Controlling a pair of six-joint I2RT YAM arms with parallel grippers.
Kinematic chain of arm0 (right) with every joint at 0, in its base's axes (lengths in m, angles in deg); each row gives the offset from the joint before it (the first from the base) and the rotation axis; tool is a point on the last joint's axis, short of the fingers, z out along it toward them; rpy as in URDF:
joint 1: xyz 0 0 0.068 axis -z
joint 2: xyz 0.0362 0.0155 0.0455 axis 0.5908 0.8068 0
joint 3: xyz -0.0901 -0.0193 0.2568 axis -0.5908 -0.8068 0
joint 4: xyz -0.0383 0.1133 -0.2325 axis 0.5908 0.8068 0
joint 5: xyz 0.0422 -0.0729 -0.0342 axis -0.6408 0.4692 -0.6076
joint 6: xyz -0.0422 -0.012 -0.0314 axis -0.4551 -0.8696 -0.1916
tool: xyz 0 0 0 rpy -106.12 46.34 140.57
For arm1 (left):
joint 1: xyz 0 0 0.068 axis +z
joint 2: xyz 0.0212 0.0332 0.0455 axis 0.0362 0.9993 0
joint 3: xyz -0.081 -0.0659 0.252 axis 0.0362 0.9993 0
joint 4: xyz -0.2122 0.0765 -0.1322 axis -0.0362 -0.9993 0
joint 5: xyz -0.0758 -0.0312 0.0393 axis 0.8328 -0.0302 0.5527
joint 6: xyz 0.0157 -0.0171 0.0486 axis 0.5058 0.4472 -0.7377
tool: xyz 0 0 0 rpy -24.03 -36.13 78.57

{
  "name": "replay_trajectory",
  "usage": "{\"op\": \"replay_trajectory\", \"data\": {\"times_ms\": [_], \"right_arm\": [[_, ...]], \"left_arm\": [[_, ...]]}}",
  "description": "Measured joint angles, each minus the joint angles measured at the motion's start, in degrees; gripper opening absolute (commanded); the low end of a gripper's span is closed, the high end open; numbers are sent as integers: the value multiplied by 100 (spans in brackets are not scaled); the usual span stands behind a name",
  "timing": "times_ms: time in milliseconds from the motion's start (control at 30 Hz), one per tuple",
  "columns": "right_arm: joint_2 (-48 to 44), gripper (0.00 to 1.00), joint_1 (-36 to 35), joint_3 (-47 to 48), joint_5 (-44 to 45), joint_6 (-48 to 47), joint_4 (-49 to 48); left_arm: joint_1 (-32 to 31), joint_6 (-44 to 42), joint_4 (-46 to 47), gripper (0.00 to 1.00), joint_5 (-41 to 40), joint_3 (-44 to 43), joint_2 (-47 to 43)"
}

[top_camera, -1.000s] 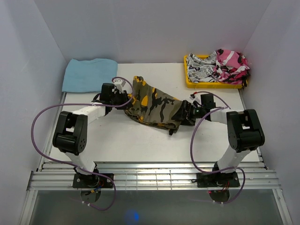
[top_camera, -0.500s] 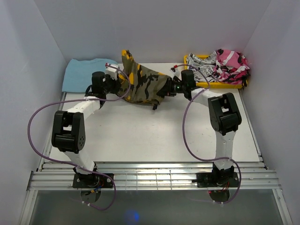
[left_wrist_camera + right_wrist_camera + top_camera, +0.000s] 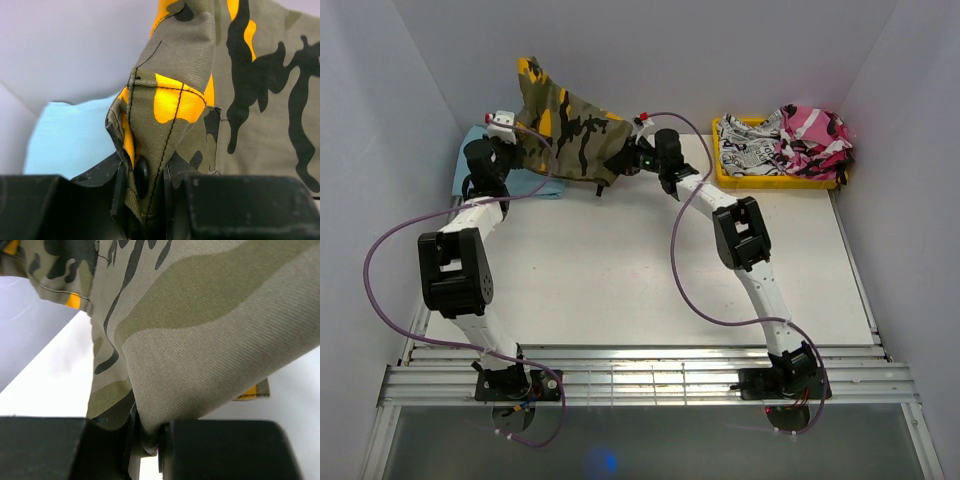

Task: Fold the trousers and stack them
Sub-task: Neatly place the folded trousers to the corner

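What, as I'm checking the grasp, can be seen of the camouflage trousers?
The trousers are woven twill, olive with orange-yellow and black patches and dark stitching. They hang bunched in the air at the far left of the table, over a blue cloth. The left gripper has its jaws shut on a seamed corner with a dark button; the right gripper pinches a fold at the other end.

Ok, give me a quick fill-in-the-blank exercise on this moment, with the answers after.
1. The olive, orange-yellow and black camouflage woven trousers are pinched by ____ claws: the left claw and the right claw.
2. The pink camouflage garment lies in a ____ plastic tray.
3. The flat cloth near the left claw is light ____.
Missing words: both; yellow; blue.
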Motion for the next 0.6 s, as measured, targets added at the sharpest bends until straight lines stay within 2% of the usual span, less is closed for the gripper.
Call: {"op": "replay_trajectory", "data": {"times_ms": [67,333,533,600], "right_arm": [[439,8,-151,514,216,-11,-212],[1519,8,-850,1421,1311,-389,-1209],[1878,8,-1272,1585,1976,-584,-1679],[1928,14,-1318,1596,2129,-636,-1746]], "left_arm": [[120,-17,214,0,-35,42,20],[706,-105,927,0,-199,527,26],[1110,-101,1145,0,-361,896,37],[1158,-105,1158,0,-400,946,50]]}}
